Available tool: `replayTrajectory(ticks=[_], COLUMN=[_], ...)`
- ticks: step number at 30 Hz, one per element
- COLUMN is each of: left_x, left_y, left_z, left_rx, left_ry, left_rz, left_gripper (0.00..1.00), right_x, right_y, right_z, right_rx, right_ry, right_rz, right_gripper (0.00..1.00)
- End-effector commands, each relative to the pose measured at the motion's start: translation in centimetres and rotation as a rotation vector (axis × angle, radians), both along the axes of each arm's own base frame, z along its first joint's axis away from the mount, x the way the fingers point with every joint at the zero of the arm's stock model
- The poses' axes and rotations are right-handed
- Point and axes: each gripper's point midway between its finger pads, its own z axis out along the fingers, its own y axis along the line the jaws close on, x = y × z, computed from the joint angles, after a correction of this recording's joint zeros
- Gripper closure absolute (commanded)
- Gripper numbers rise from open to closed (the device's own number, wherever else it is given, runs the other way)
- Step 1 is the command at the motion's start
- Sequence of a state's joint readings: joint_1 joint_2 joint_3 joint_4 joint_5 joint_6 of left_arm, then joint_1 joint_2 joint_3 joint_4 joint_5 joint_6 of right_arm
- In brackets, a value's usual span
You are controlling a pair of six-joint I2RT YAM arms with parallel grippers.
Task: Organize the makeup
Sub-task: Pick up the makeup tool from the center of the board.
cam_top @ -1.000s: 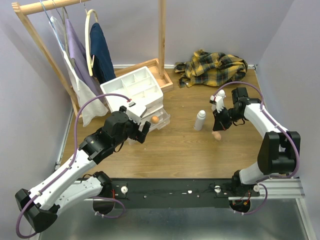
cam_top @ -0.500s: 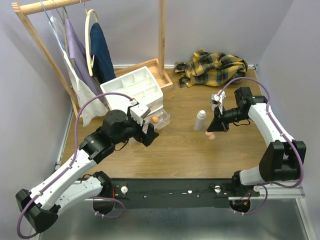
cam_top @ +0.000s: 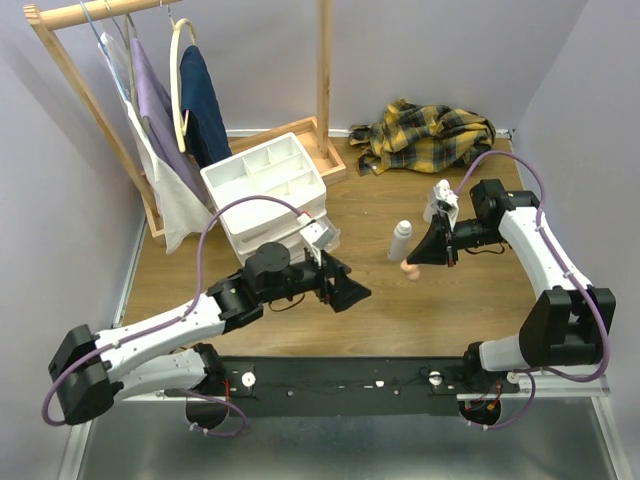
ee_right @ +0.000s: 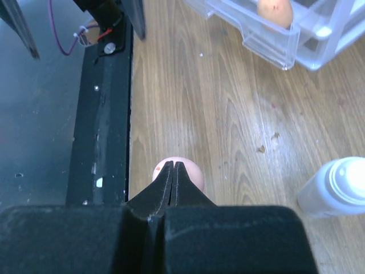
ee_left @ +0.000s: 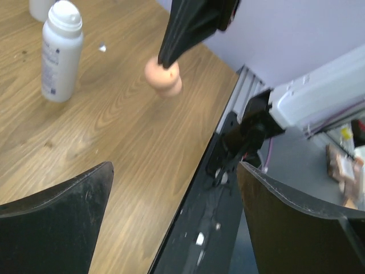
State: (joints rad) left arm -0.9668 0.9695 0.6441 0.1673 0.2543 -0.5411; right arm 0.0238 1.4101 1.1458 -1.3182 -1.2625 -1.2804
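The right gripper (ee_right: pixel 173 166) has its fingers pressed together, pinching the top of a peach sponge (ee_left: pixel 163 80) just beside the white bottle (ee_left: pixel 59 52), on the side toward the arm bases. The sponge is held up off the table (ee_left: pixel 125 154), and from the right wrist the fingertips hide most of it. The left gripper (cam_top: pixel 344 290) hangs near the bottle, spread wide and empty. Farther from the bottle, a second sponge (ee_right: pixel 274 10), cut off by the frame edge, lies in a clear open drawer (ee_right: pixel 268 43).
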Motion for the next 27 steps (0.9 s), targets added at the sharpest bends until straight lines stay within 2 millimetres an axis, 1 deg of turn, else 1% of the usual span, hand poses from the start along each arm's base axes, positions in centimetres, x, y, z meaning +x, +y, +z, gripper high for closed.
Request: replayTrajectory(ticks=[1,3,4,5,6,7,8,9,10,12,13,15,16,17,18,19,20,21,22,24,25,27], left_x=[2.1,2.0,2.1,2.0,2.0,2.1,2.1,1.9,2.1,2.0,2.2,2.6,2.8,2.9,3.0,3.1,3.1,3.2,3.1,3.1,3.1,3.2], left_y=[-2.5,-3.4,-3.9,-4.5,-4.9,-5.7,-6.2,-6.7,-7.3,-8.2,-8.7,-9.3,-9.7,-10.1,-10.3,-10.8,-11.1,-11.3,-11.5,-11.7,-11.8,-11.7], left_z=[2.4,3.1,2.5,3.0,3.0,2.3,2.7,2.9,2.2,2.7,1.8,1.9,1.1,1.4,1.0,0.1,0.3,-0.1,-0.7,-0.9,-1.0,-1.1], left_rx=[-0.157,-0.181,-0.169,-0.180,-0.183,-0.167,-0.174,-0.181,-0.170,-0.187,-0.169,-0.168,-0.151,-0.155,-0.138,-0.116,-0.113,-0.096,-0.082,-0.078,-0.075,-0.069], left_ry=[-0.005,-0.018,-0.011,-0.016,-0.017,-0.007,-0.008,-0.011,-0.001,-0.001,0.012,0.016,0.026,0.025,0.032,0.042,0.040,0.046,0.053,0.057,0.058,0.054], left_rz=[0.102,0.097,0.094,0.083,0.075,0.065,0.053,0.041,0.037,0.023,0.024,0.030,0.031,0.028,0.029,0.024,0.019,0.018,0.008,0.003,0.003,0.009], left_gripper=[0.04,0.04,0.04,0.04,0.05,0.05,0.06,0.07,0.08,0.12,0.13,0.15,0.16,0.18,0.19,0.23,0.25,0.27,0.34,0.40,0.47,0.54], right_x=[-0.9,-1.0,-1.0,-1.0,-1.0,-1.0,-1.1,-1.1,-1.1,-1.1,-1.2,-1.2,-1.2,-1.2,-1.2,-1.3,-1.3,-1.3,-1.3,-1.3,-1.3,-1.3], right_y=[0.6,0.8,0.8,0.8,0.9,0.8,0.8,0.9,0.9,0.9,0.9,0.9,0.9,0.9,0.9,0.9,0.9,0.9,0.9,0.9,0.9,0.9], right_z=[2.5,2.8,2.8,2.9,3.0,3.0,2.9,3.0,3.0,3.1,3.1,3.2,3.2,3.3,3.3,3.3,3.3,3.3,3.3,3.3,3.3,3.3], right_rx=[0.103,0.115,0.120,0.125,0.128,0.129,0.131,0.134,0.134,0.135,0.137,0.137,0.137,0.139,0.139,0.139,0.139,0.139,0.140,0.139,0.139,0.137], right_ry=[-0.015,-0.015,-0.012,-0.012,-0.012,-0.009,-0.005,-0.007,-0.007,-0.008,-0.009,-0.015,-0.015,-0.019,-0.016,-0.018,-0.018,-0.018,-0.019,-0.019,-0.019,-0.019], right_rz=[0.000,0.001,-0.001,-0.001,0.000,-0.002,-0.002,-0.002,-0.003,-0.003,-0.003,-0.003,-0.001,0.000,-0.002,-0.001,-0.001,-0.002,-0.002,-0.002,-0.002,-0.002], right_gripper=[0.99,0.99,0.99,0.99,0.99,0.99,0.99,0.99,0.99,0.99,0.99,0.99,0.99,0.99,0.99,0.99,0.99,0.99,0.99,0.99,0.99,0.99])
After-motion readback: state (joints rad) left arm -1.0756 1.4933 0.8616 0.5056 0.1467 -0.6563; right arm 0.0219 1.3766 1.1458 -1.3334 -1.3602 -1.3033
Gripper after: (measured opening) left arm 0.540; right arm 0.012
